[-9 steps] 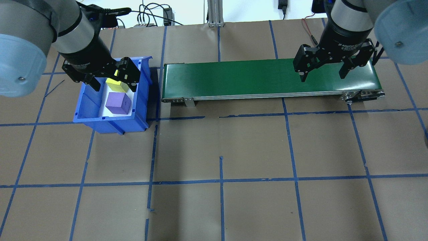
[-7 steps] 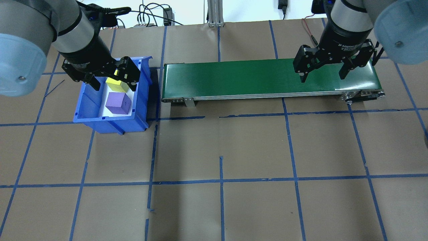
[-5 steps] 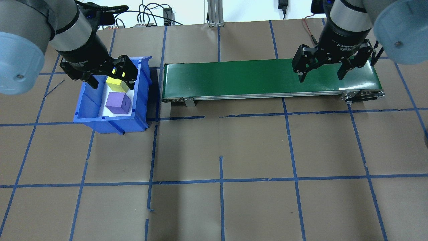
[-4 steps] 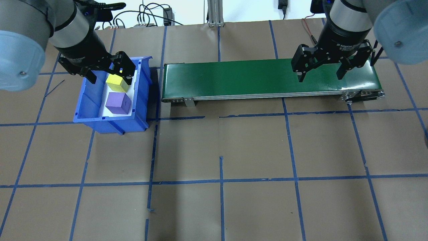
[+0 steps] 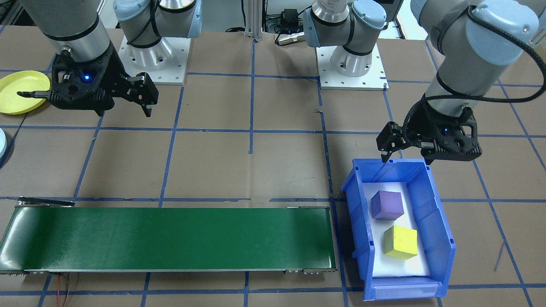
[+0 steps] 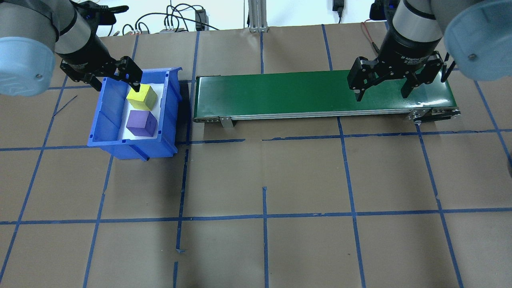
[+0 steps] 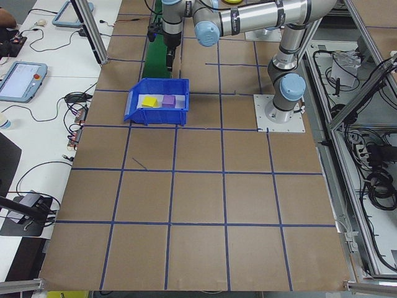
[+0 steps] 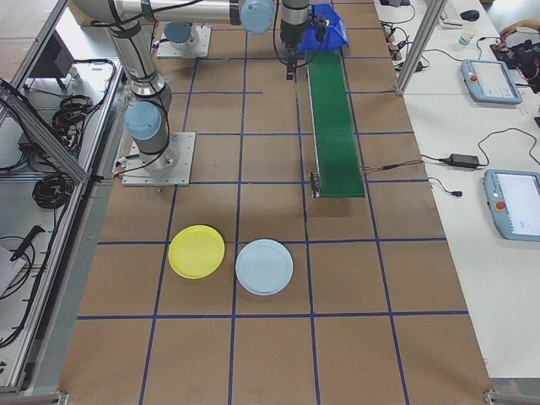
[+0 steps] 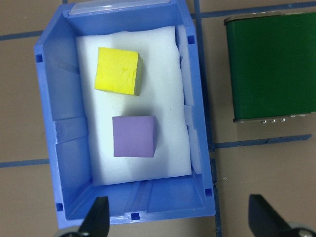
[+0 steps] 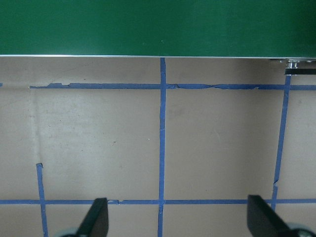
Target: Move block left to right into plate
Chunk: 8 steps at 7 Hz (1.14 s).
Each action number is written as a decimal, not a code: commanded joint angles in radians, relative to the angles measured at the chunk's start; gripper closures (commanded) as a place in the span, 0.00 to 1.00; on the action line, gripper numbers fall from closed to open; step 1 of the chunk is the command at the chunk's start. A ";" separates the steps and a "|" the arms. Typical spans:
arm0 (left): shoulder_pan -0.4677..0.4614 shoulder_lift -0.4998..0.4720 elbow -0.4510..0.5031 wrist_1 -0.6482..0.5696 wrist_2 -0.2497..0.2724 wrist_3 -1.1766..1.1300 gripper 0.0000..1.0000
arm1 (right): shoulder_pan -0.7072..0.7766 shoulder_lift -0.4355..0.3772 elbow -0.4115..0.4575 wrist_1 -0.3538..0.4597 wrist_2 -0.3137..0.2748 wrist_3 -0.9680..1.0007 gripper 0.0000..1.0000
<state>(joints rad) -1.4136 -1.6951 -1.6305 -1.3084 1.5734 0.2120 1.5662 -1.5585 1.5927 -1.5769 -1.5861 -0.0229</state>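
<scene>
- Hovering over the blue bin [image 6: 132, 140], the left gripper [image 6: 116, 80] is held with jaws apart (nothing gripped).
- Both blocks are left inside: yellow block [image 6: 141, 97] by the far wall, purple block [image 6: 141, 123] nearer.
- The right gripper [image 6: 383, 85], jaws spread, is poised at the green conveyor [image 6: 280, 94]'s right end.
- One block should be squarely straddled before closing.

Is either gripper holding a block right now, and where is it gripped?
Nothing is held. The left gripper and right gripper are open and empty; both blocks sit in the blue bin.

Four room cameras, two downward wrist cameras

Brown paper covers the table [image 6: 264, 168], crossed by blue tape lines [image 6: 265, 216]. White side benches [image 8: 460, 152] carry cables and tablets [image 8: 512, 201] under even light.
</scene>
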 commanded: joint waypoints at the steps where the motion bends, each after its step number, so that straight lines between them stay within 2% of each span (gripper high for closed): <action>1: 0.031 -0.116 0.000 0.090 0.002 0.003 0.00 | 0.000 0.000 0.004 -0.002 0.000 0.003 0.00; 2: 0.035 -0.180 0.000 0.189 0.008 0.027 0.00 | 0.000 0.000 0.004 -0.003 0.000 0.003 0.00; 4: 0.060 -0.231 -0.006 0.195 0.004 0.061 0.00 | 0.000 0.000 0.006 -0.011 -0.002 0.000 0.00; 5: 0.062 -0.270 -0.008 0.196 0.005 0.063 0.00 | 0.000 0.001 0.007 -0.041 -0.002 0.000 0.00; 8: 0.062 -0.284 -0.090 0.193 0.007 0.049 0.00 | 0.003 0.000 0.026 -0.045 -0.003 0.009 0.00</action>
<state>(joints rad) -1.3519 -1.9774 -1.6885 -1.1140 1.5814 0.2677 1.5678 -1.5583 1.6126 -1.6195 -1.5887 -0.0168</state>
